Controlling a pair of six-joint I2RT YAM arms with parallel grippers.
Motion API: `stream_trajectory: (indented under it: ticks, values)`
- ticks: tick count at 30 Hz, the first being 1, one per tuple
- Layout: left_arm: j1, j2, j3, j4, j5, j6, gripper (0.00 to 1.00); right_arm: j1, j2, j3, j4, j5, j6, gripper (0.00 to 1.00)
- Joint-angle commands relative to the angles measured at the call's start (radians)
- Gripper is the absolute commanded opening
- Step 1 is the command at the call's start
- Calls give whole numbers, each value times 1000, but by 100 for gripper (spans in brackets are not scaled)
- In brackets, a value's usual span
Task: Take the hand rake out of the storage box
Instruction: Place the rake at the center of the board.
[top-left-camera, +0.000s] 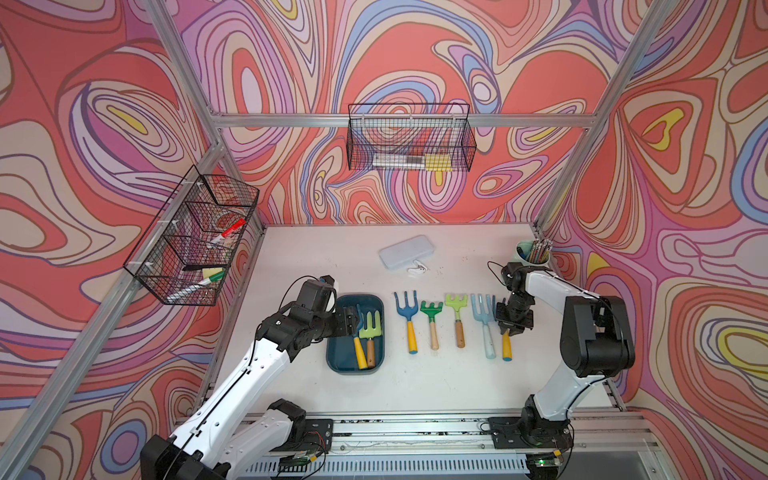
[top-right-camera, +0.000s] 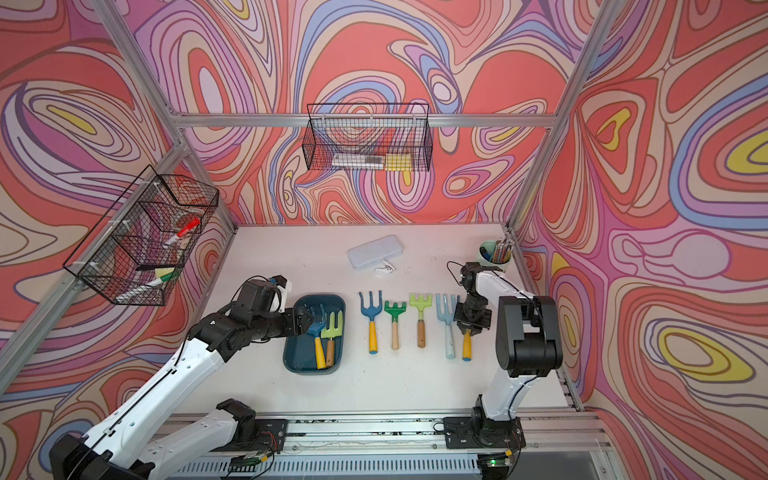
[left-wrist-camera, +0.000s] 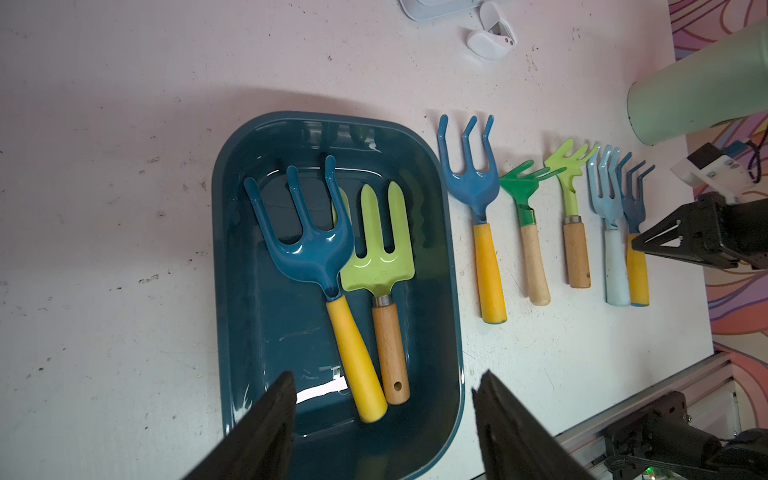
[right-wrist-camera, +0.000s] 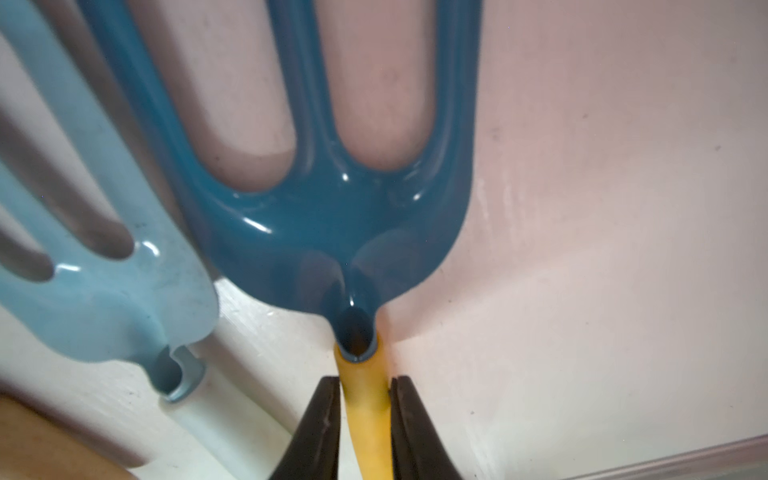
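Observation:
The dark teal storage box (top-left-camera: 338, 358) (left-wrist-camera: 266, 332) sits on the table left of centre. Inside it lie a blue hand rake with a yellow handle (top-left-camera: 360, 350) (left-wrist-camera: 316, 253) and a lime green fork with a wooden handle (top-left-camera: 370, 326) (left-wrist-camera: 380, 266). My left gripper (top-left-camera: 353, 320) (left-wrist-camera: 385, 376) hovers open above the box, its fingers either side of the two handle ends, touching nothing. At the right end of a row of tools, my right gripper (top-left-camera: 508, 330) (right-wrist-camera: 365, 380) is shut on the yellow handle of another blue hand rake (right-wrist-camera: 332, 216) (top-right-camera: 466, 351), low at the table.
Between the box and the right gripper lie a blue rake (top-left-camera: 407, 311), a green rake (top-left-camera: 431, 311), a lime rake (top-left-camera: 456, 303) and a pale blue fork (top-left-camera: 484, 316). Behind them are a pale grey case (top-left-camera: 406, 251), a pencil cup (top-left-camera: 534, 251) and wall-hung wire baskets (top-left-camera: 191, 237).

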Motion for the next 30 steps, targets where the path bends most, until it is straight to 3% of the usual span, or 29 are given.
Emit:
stream_trajectory:
  ticks: [1, 30]
  values:
    - [11, -16, 15, -1, 12, 20, 71, 5, 34, 35, -33, 47, 0, 23]
    - [26, -20, 29, -56, -14, 11, 71, 7, 112, 74, 26, 97, -169, 19]
